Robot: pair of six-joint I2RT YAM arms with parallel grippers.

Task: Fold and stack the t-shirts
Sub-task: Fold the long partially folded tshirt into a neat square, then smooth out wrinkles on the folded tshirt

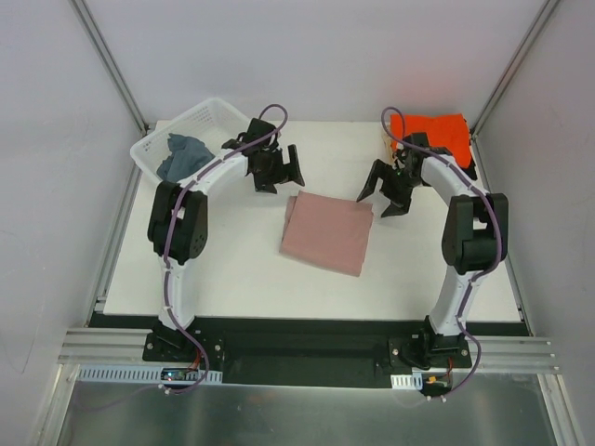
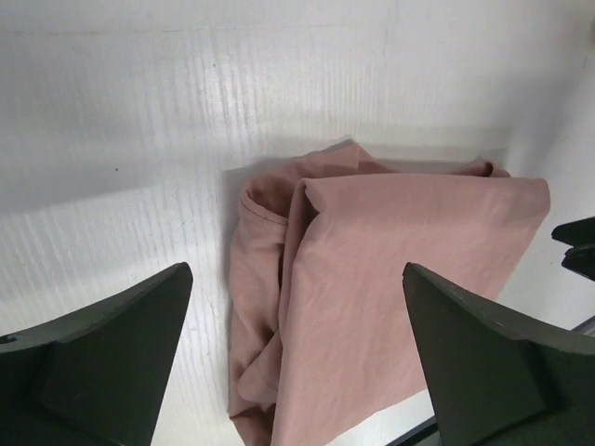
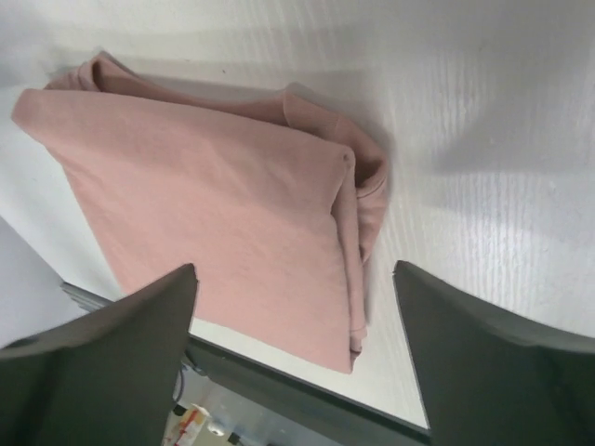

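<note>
pink t-shirt [image 1: 326, 232] folded — left gripper [image 1: 281, 180], right gripper [image 1: 378, 202] spread

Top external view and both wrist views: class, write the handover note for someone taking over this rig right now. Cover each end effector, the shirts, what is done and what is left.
The left end effector is open and empty, by the far left corner of the pink t-shirt.
The right end effector is open and empty, by its far right corner.
The pink t-shirt lies folded mid-table.
The orange t-shirt sits at the far right corner and looks folded.
A dark cloth lies crumpled in the white basket.
Done: pink folded.
Left, probably: stack pink with orange, then fold the dark cloth.
</note>
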